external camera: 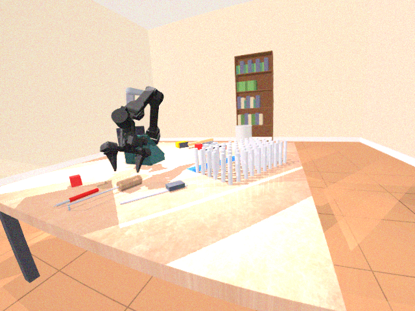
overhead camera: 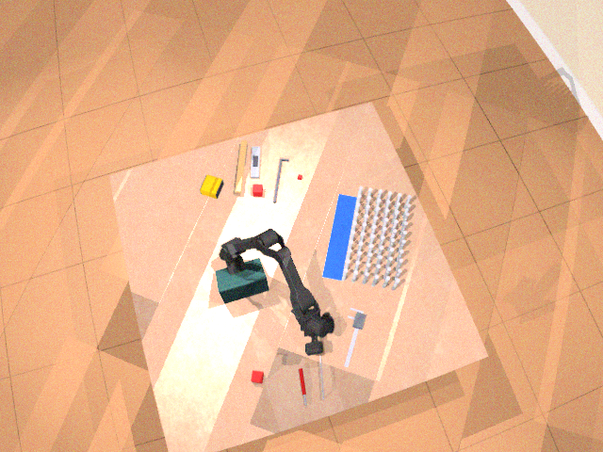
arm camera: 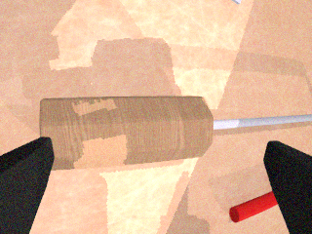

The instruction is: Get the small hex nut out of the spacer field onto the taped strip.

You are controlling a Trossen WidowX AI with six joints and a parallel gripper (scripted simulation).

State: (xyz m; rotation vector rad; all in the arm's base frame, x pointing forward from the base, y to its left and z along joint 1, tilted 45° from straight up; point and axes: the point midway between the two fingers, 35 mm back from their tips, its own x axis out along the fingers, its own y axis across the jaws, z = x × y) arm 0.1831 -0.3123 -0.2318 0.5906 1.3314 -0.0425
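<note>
Picking a tool comes first

Left, on the table's near side, my hand hovers wide open and empty above the wooden-handled hook. I should turn across the handle, then lower. Right, the spacers stand; I cannot see the nut.

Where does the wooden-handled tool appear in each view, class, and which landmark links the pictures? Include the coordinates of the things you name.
Top: lower centre, its handle hidden under the gripper (overhead camera: 314,347) (external camera: 127,170) (arm camera: 158,187).
Exterior: left, below the fingers.
Wrist: across the middle, handle (external camera: 130,183) (arm camera: 127,133) left, shaft (overhead camera: 321,379) (external camera: 93,195) (arm camera: 263,121) right.
Shared landmark: red pen-like tool (overhead camera: 302,381) (external camera: 83,194) (arm camera: 253,207).
</note>
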